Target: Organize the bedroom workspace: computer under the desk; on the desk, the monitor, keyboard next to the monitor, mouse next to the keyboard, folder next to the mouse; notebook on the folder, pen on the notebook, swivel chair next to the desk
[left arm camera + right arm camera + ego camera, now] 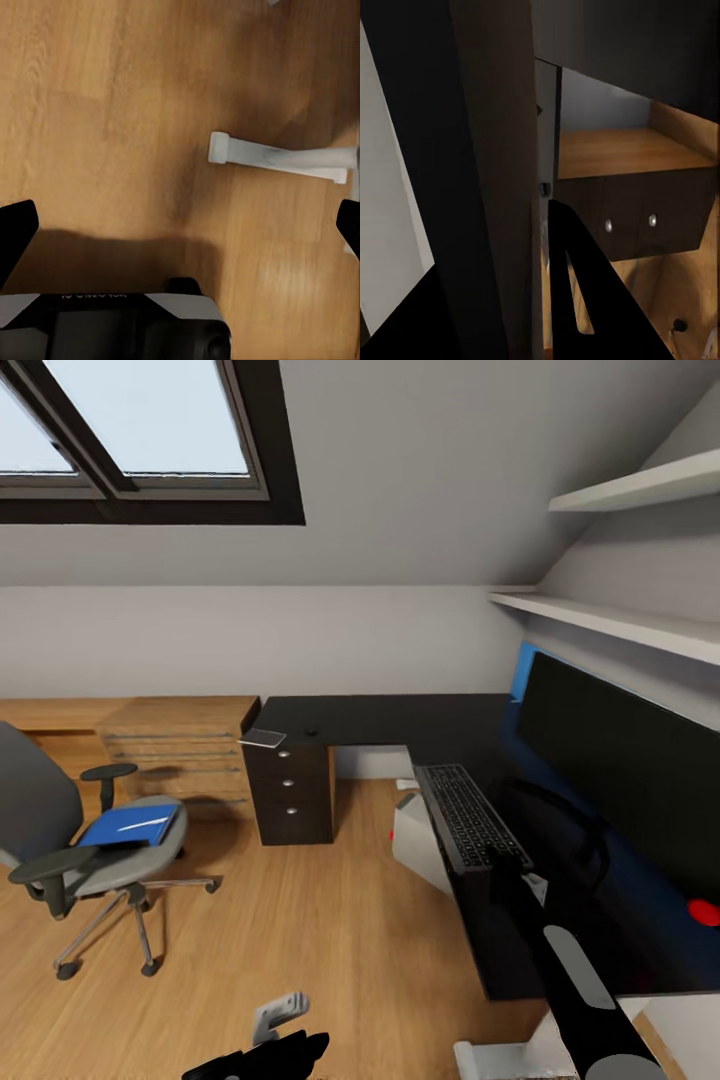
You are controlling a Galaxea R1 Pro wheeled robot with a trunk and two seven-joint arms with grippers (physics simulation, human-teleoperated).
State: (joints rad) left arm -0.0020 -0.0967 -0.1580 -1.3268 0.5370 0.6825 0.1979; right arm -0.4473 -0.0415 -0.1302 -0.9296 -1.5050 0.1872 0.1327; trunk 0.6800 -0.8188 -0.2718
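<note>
The L-shaped desk [380, 722] spans the far wall and turns along the right, its glossy black top carried at the far left end by a dark three-drawer unit [292, 792]; on its right wing stands the wide black monitor [625, 760], a red light at its lower corner, and just in front of it the keyboard [468, 818] lies at the desk edge; the light grey computer [418, 840] sits on the floor under that wing; the swivel chair [70, 840] stands well apart at the left on the wooden floor, with the blue folder [132, 825] flat on its seat; the grey notebook [263, 737] rests at the desk's far left corner, partly over the edge, with the tiny mouse [312, 731] near it; the right gripper [556, 247] lies close to the keyboard's near end, and whether it is spread I cannot tell; the left gripper [180, 225] hangs over bare floor, fingers wide apart, holding nothing.
</note>
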